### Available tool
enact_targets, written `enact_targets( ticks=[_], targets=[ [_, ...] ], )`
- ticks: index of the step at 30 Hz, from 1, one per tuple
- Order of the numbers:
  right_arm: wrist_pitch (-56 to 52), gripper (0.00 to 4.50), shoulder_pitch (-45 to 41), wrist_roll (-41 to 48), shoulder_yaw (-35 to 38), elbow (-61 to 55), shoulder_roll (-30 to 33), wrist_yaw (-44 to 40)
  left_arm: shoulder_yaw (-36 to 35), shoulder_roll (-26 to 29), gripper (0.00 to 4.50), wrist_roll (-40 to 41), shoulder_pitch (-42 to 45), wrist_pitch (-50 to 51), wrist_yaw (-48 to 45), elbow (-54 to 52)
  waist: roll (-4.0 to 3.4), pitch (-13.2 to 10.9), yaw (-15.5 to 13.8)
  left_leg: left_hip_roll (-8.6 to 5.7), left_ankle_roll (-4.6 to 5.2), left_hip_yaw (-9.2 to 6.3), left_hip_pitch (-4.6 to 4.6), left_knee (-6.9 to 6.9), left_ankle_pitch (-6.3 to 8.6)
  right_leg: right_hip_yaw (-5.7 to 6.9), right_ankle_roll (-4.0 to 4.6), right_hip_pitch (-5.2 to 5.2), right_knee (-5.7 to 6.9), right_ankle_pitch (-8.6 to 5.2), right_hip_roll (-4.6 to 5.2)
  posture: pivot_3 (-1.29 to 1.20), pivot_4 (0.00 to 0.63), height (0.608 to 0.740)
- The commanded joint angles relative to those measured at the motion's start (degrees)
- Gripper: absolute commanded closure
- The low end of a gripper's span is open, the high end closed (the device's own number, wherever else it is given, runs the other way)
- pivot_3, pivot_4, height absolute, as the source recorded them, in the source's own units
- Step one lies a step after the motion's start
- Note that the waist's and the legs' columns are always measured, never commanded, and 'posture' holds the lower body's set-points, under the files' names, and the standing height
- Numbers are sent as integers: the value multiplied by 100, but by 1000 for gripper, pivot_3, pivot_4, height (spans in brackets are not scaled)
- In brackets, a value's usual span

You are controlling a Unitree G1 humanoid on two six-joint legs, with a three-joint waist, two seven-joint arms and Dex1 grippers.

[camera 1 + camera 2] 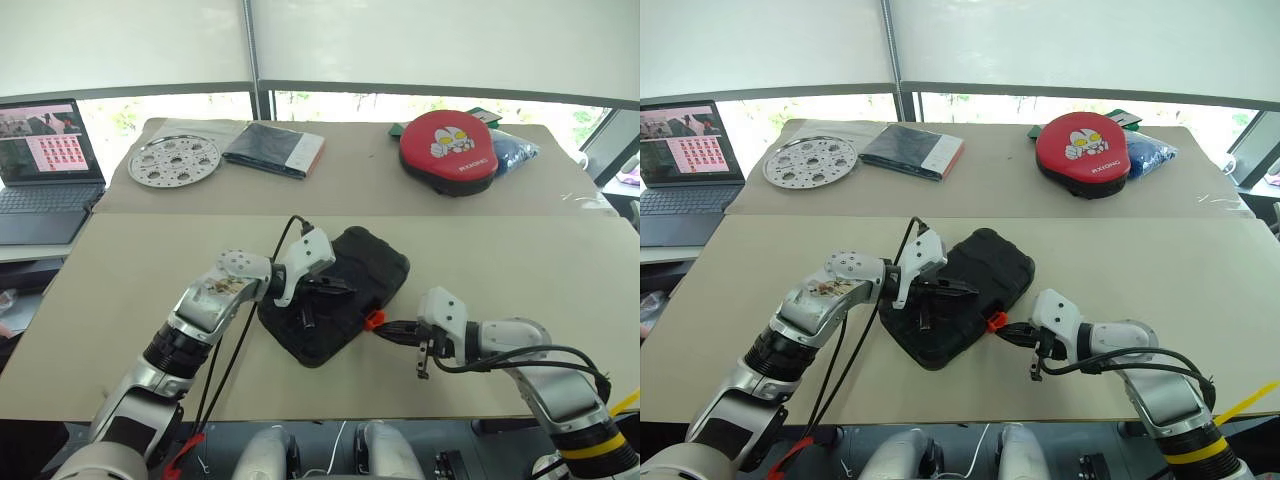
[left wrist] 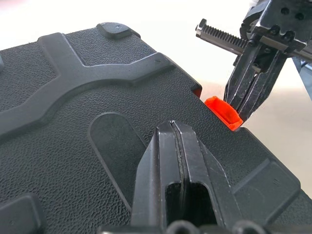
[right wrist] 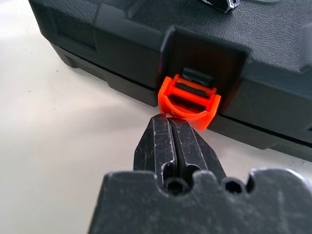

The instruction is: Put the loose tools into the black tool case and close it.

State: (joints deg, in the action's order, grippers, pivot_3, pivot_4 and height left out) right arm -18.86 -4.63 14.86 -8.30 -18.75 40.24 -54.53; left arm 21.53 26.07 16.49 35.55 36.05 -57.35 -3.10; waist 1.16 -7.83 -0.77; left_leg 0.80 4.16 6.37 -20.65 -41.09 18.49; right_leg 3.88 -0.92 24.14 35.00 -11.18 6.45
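Observation:
The black tool case (image 1: 378, 262) lies closed on the tan table, slanted in front of me. My left gripper (image 2: 171, 125) is shut and its tips rest on the textured lid (image 2: 73, 146). The small orange latch (image 3: 190, 101) sticks out of the case's near right side. My right gripper (image 3: 168, 120) is shut, low over the table, with its tips right at the latch's lower edge. In the left eye view the right gripper (image 1: 381, 328) meets the latch (image 1: 373, 320) from the right. The loose tools are out of view.
On the far table section stand a perforated metal disc (image 1: 174, 160), a dark flat book (image 1: 273, 150), a red round pad (image 1: 449, 150) and a blue bundle (image 1: 517, 152). A laptop (image 1: 45, 175) sits open at the left. Bare tabletop (image 1: 520, 260) surrounds the case.

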Motion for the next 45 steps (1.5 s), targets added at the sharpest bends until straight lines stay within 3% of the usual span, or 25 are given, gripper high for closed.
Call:
enact_targets(
  ticks=[1, 6, 17, 26, 34, 45],
  targets=[
    [178, 4500, 27, 182, 331, -345, -46, 96, 338, 68, 4472, -308, -229, 208, 24, 434, 0, 0, 0, 0, -1, 0, 0, 0, 0, 0, 0, 0, 0, 0, 0, 0, 150, 740],
    [249, 4500, 53, 361, 546, -459, -193, 146, 364, 47, 4472, -315, -249, 192, 19, 458, 0, 0, 0, 0, 0, 0, 0, 1, 0, -1, 0, 0, 0, 0, 0, 0, 150, 740],
    [298, 4500, -179, -15, 253, -58, -479, 360, 406, 7, 4472, -373, -216, 178, -47, 542, 0, 0, 14, 1, 22, -1, 12, 5, 13, -7, 7, -2, 1, 3, -1, 0, 150, 740],
    [-102, 4500, 331, 410, 681, -517, -187, 178, 426, 96, 4472, -380, -308, 255, -109, 452, 0, 1, 3, 5, 19, -1, 16, 14, 11, -10, 11, -1, 0, 4, 2, 0, 150, 740],
    [82, 4500, -189, -73, 184, 13, -405, 355, 459, 45, 4472, -410, -235, 273, -126, 554, 4, 3, 5, 5, 20, -1, 17, 21, 12, -8, 24, 1, -3, -6, 3, 0, 150, 740],
    [-215, 4500, -562, 17, -92, 65, -510, 165, 468, 79, 4472, -414, -213, 379, -141, 598, 10, 7, 102, 18, 11, -1, 33, 32, 6, -8, 29, 0, 4, -3, -5, 0, 150, 740]
  ],
)
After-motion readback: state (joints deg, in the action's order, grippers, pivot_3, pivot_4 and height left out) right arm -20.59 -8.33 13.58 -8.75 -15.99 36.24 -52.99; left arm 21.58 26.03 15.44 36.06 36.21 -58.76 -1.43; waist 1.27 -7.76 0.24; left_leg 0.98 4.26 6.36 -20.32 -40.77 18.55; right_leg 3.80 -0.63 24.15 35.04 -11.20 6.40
